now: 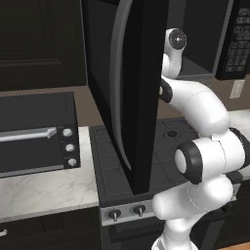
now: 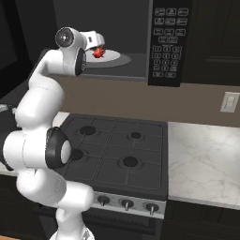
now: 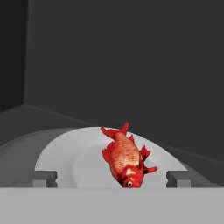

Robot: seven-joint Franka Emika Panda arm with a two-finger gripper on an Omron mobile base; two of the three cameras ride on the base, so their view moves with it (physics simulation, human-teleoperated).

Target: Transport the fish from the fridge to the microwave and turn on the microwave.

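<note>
1. The microwave [image 2: 140,42] stands open above the stove [image 2: 117,150]; its door [image 1: 129,93] is swung out wide.
2. The white plate [image 3: 83,157] lies inside the microwave.
3. The fish [image 3: 125,159] lies on this plate, so the carrying part looks done.
4. The gripper [image 3: 111,178] is spread wide, one finger on each side of the fish, holding nothing.
5. What is left, I think: pull the arm out, close the door and press the keypad [image 2: 169,42].
</note>
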